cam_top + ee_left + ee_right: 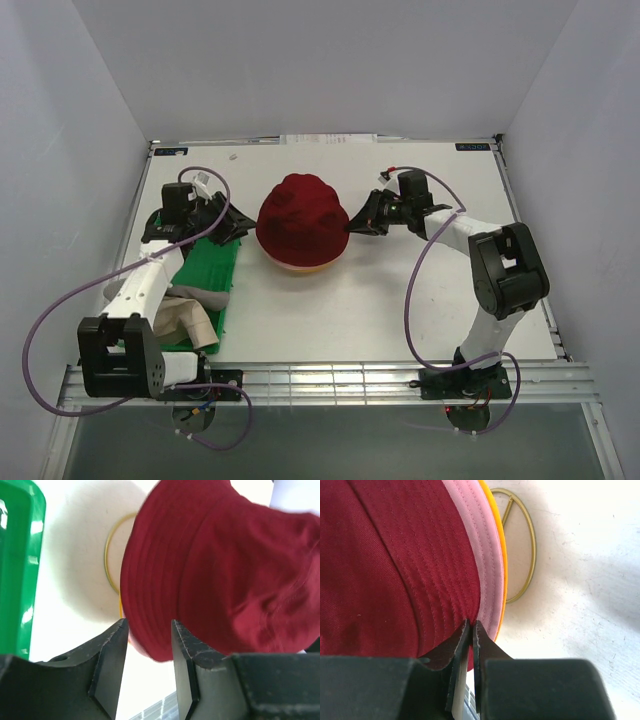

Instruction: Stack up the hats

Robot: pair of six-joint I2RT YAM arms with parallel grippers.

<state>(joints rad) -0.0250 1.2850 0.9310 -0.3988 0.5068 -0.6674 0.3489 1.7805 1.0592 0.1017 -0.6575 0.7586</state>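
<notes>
Left pincer point(148, 630) stands open, jaws apart at the hem of the dark red soft fabric hat point(302, 215) and gripping nothing. Right pincer point(471, 625) is closed, its tips against that hat's opposite hem; whether a fold is caught there I cannot tell. The red hat sits mid-desk point(350, 310) over the pale pink fabric hat point(487, 570) and the yellow-orange fabric hat point(502, 580), all on the gold wire frame point(532, 545). This looks like the settling of the third hat. The grey brimmed bucket hat point(195, 293) and the beige one point(190, 320) lie in the green plastic tray point(205, 265). Next, the right arm should likely stay at the red hat and the left reach for that hat again, pinching its hem
</notes>
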